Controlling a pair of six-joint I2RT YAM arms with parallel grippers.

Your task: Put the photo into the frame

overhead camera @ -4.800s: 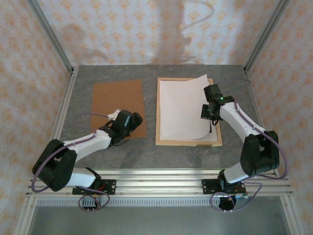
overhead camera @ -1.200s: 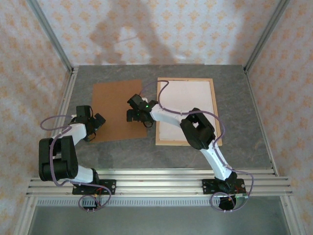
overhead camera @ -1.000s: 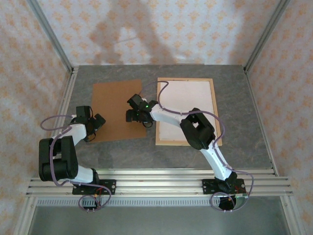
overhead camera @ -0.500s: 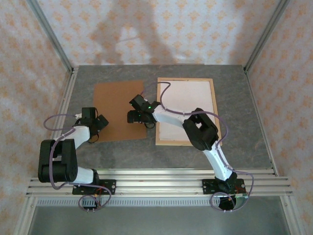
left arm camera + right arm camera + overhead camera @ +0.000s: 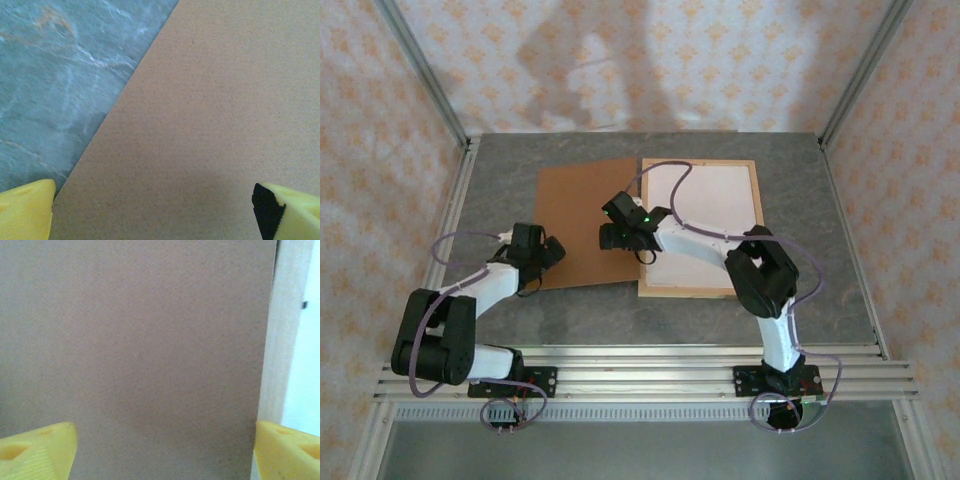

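Photo lay flat and white side up inside the frame, right of the desk's middle, so the placing itself looked done. What had just changed was the brown backing board. Within the last half second it had slid rightward across the desk, from standing apart from the frame to having its right edge up against the frame's left rail. Whether it merely touched the rail or slightly overlapped it could not be told. The left hand sat over the board's near left corner and the right hand over its right side beside the rail, both having travelled with it. Both hands were released, fingers spread wide and grasping nothing, so the push probably came from pressing down on the board. The work seemed to have passed on to closing the frame, with the board still to go over the photo.
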